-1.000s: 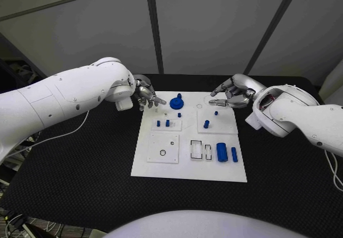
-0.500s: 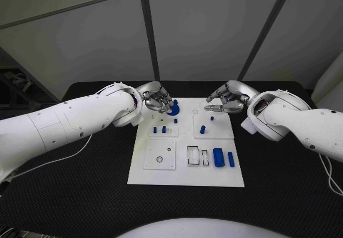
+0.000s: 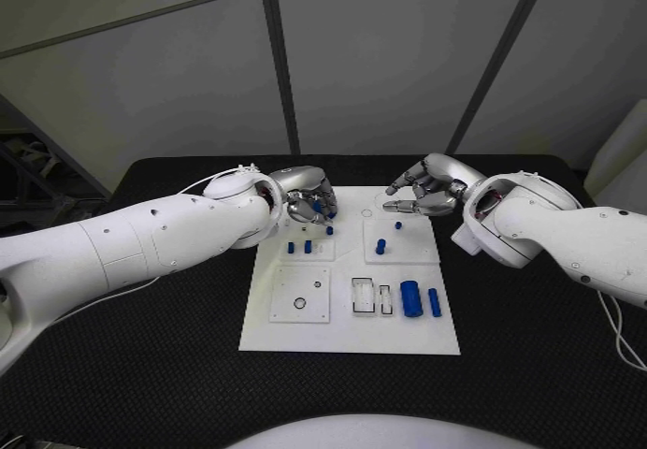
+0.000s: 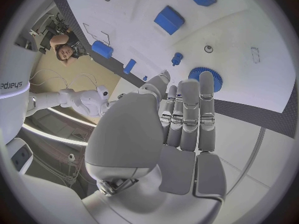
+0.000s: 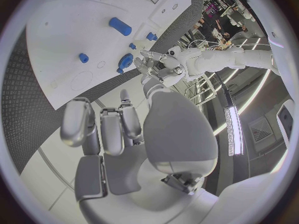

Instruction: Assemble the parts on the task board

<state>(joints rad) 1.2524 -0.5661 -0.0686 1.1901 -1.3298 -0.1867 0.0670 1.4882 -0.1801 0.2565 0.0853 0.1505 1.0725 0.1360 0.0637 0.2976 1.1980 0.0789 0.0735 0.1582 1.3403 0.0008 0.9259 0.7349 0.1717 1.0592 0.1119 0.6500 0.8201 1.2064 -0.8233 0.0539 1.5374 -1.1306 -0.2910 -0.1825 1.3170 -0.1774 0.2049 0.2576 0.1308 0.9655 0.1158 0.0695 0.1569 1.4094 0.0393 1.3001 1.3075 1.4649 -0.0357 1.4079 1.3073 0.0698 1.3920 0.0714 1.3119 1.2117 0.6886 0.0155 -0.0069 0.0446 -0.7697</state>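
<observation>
The white task board [image 3: 353, 323] lies in the middle of the black table. My left hand [image 3: 308, 197] hovers over the board's far left corner, covering most of the blue gear [image 4: 212, 77]. In the left wrist view its fingers [image 4: 189, 104] stretch out straight beside each other, tips at the gear's edge, nothing gripped. My right hand [image 3: 429, 192] hangs over the far right corner with fingers half bent and apart, empty. Small blue pegs [image 3: 298, 248] stand in the board's left block, and another peg [image 3: 381, 246] stands in the right one. A thick blue cylinder [image 3: 411, 297] and a thin bar [image 3: 434, 300] lie near the right edge.
A square plate with a ring hole [image 3: 301, 295] and a framed slot [image 3: 364, 294] sit on the board's near half. Black mat [image 3: 162, 355] surrounds the board on every side. The right wrist view shows the gear [image 5: 126, 60] and my left hand [image 5: 159, 67] beside it.
My left hand has moved rightward over the blue gear, which now is mostly covered. The right hand has stayed about where it was. The camera view has shifted.
</observation>
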